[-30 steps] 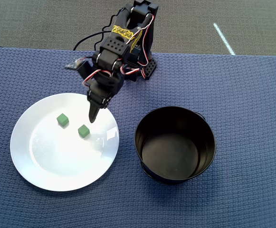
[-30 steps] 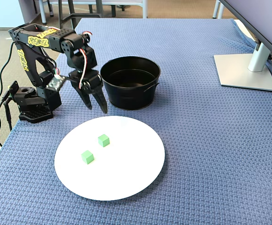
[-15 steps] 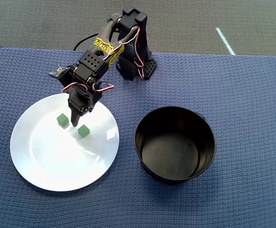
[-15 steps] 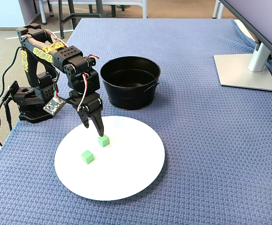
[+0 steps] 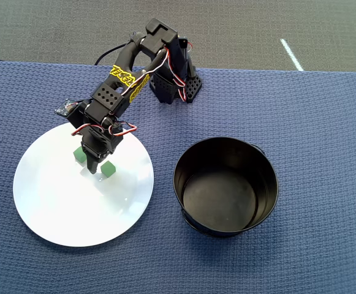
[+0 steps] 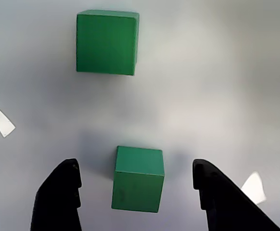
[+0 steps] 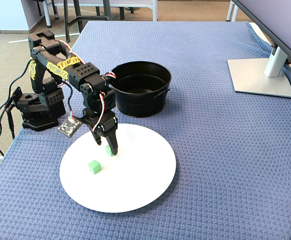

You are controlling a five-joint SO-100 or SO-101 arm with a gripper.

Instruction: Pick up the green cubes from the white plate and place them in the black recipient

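Gripper spread wide, straddling the near cube on the plate; other cube sits apart. Cube is skewed to the fingers, so closing may twist or squirt it out. Pot empty

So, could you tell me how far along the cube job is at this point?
Nothing is delivered yet: the black recipient looks empty and both cubes sit on the white plate. In hand: the gripper is open, straddling the near green cube without holding it. Left: grasp it, carry it over, then fetch the far green cube.
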